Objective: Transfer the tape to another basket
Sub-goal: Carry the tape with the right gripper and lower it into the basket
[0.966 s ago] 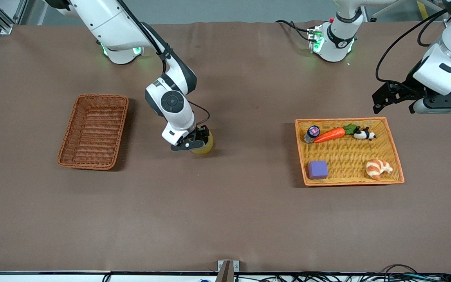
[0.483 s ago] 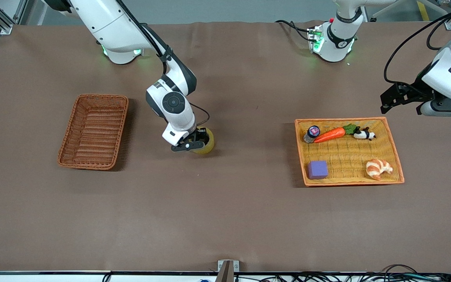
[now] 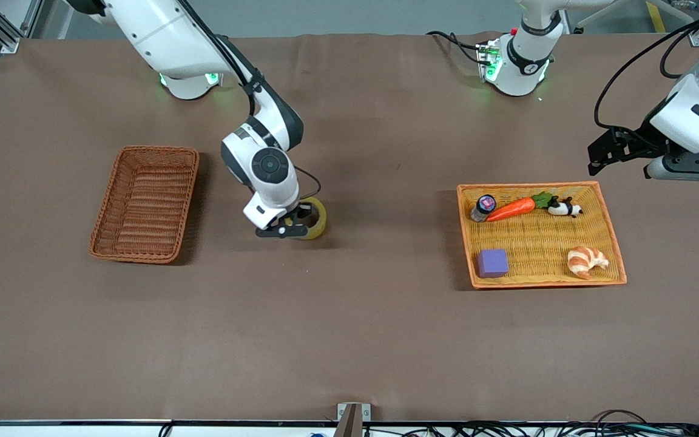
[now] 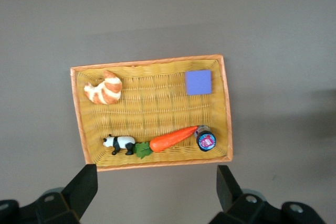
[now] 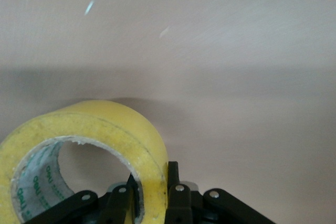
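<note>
The tape point(image 3: 317, 220), a yellowish roll point(image 5: 105, 129), stands on its edge about mid-table, between the two baskets. My right gripper point(image 3: 297, 227) is shut on the tape's wall point(image 5: 152, 182), one finger inside the hollow core and one outside. The dark reddish-brown basket point(image 3: 145, 204) lies toward the right arm's end of the table with nothing in it. My left gripper point(image 3: 595, 158) hangs open in the air by the orange-yellow tray's rim point(image 3: 531, 184). In the left wrist view its two fingers point(image 4: 84, 186) stand wide apart around bare tablecloth, and nothing sits between them point(image 4: 156, 187).
The orange-yellow tray point(image 4: 157, 164) holds a croissant point(image 3: 587, 260), a purple block point(image 3: 493, 263), a carrot point(image 3: 512, 209), a panda toy point(image 3: 563, 208) and a small bottle point(image 3: 483, 206). Brown cloth covers the table.
My right gripper has shut on the tape's wall and shifted a little toward the reddish-brown basket, taking the roll along. My left arm has barely moved.
</note>
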You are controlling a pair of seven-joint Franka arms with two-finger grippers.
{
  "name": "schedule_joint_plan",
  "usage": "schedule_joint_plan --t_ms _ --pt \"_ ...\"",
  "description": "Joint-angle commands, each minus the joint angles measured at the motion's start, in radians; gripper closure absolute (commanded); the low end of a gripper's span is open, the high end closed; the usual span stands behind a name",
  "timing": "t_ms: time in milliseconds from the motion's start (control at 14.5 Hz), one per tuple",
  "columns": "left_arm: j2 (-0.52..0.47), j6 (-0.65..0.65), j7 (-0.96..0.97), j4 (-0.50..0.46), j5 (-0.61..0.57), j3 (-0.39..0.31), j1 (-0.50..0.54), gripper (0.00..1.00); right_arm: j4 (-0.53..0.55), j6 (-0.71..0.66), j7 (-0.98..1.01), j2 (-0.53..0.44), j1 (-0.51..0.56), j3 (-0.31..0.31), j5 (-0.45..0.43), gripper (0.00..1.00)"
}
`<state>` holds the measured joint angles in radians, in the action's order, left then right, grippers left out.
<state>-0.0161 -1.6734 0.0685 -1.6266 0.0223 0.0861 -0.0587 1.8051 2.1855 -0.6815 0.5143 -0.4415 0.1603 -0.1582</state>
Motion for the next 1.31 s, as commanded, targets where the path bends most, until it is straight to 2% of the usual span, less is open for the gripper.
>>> schedule_joint_plan --t_ms 0,207,345,414,552,690,897,1034,1241 --pt "-0.007 0.014 -0.018 -0.004 0.03 -0.003 0.002 0.0 -0.021 -0.148 0.052 -0.146 0.145 0.031 -0.009 1.0" --pt "-0.007 0.014 -0.01 -0.006 0.031 -0.003 0.002 0.0 -0.015 -0.306 0.294 -0.258 0.305 0.03 0.075 1.0" --pt "-0.007 0.014 -0.003 -0.006 0.03 -0.005 0.002 0.0 -0.01 -0.377 0.432 -0.299 0.389 0.022 0.077 1.0" --pt "-0.007 0.014 0.003 -0.004 0.025 -0.003 0.0 0.0 0.005 -0.388 0.486 -0.316 0.4 -0.004 0.077 1.0" --pt "-0.007 0.015 0.004 -0.006 0.022 0.0 0.0 0.0 0.077 -0.376 0.659 -0.358 0.4 -0.118 0.077 1.0" --pt "-0.007 0.015 0.004 -0.006 0.022 0.0 0.002 0.0 0.169 -0.319 0.756 -0.402 0.4 -0.189 0.077 1.0" --pt "-0.005 0.014 0.004 -0.006 0.022 -0.002 0.003 0.0 0.35 -0.14 0.893 -0.453 0.402 -0.29 0.078 0.99" --pt "-0.001 0.014 0.004 -0.004 0.022 -0.002 0.003 0.0 0.481 0.012 0.942 -0.473 0.402 -0.326 0.078 0.99" --pt "0.004 0.012 0.005 -0.002 0.021 0.0 0.003 0.0 0.612 0.192 0.959 -0.467 0.406 -0.352 0.078 0.98"
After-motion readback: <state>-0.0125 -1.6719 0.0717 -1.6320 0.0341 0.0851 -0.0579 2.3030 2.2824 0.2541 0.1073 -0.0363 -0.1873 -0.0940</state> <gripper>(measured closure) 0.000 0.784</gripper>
